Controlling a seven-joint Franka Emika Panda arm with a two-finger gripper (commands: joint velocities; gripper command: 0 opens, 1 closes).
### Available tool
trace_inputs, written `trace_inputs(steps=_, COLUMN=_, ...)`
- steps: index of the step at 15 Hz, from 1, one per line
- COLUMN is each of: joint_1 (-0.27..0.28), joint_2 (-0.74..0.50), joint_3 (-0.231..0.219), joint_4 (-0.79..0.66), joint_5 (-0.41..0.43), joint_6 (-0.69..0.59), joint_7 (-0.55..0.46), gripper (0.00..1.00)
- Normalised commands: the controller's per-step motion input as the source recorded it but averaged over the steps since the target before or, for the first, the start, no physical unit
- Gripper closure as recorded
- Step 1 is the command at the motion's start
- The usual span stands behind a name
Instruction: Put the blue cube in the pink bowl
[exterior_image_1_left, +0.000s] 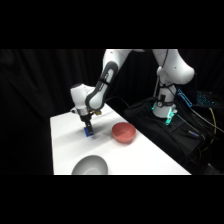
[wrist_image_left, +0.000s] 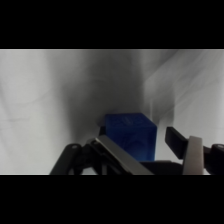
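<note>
From the side we see the white arm (exterior_image_1_left: 107, 75) reach over the white worktop (exterior_image_1_left: 65, 145). Its claw (exterior_image_1_left: 88, 129) points down near the back left part of the worktop. The blue cube (exterior_image_1_left: 88, 132) sits right at the tip of the claw, low over the worktop or on it; we cannot tell which. The pink bowl (exterior_image_1_left: 123, 132) is to the right of the cube, a little way off, and it is near the right edge of the worktop. The white top between cube and bowl is bare. A grey bowl (exterior_image_1_left: 90, 165) sits at the front edge, well apart from the cube and the pink bowl. The left edge of the worktop is not far from the claw. Past the right edge we see dark gear with a green light (exterior_image_1_left: 170, 117) by the base of the arm.

From the wrist we look down past the claw (wrist_image_left: 142, 147). The blue cube (wrist_image_left: 131, 135) is between the two fingers. One finger (wrist_image_left: 120, 155) lies against its left side, and the other finger (wrist_image_left: 192, 152) is on its right. The claw looks still open around the cube. All around the cube we see plain white worktop (wrist_image_left: 35, 100) with a dark shadow behind it.
</note>
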Motion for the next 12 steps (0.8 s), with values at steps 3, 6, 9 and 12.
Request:
trace_inputs(steps=3, joint_1=-0.058, joint_2=0.01, joint_3=0.036, joint_4=0.02, joint_5=0.098, joint_6=0.16, joint_7=-0.04, gripper=0.58)
trace_inputs(steps=6, joint_1=-0.030, joint_2=-0.04, joint_3=-0.003, joint_4=-0.02, joint_5=0.057, joint_6=0.10, joint_7=0.00, gripper=0.72)
trace_inputs(steps=9, joint_1=0.035, joint_2=-0.21, joint_3=-0.039, joint_4=-0.15, joint_5=0.014, joint_6=-0.01, joint_7=0.08, gripper=0.77)
trace_inputs(steps=12, joint_1=0.111, joint_2=-0.49, joint_3=-0.081, joint_4=-0.32, joint_5=-0.066, joint_6=-0.12, joint_7=0.12, gripper=0.77)
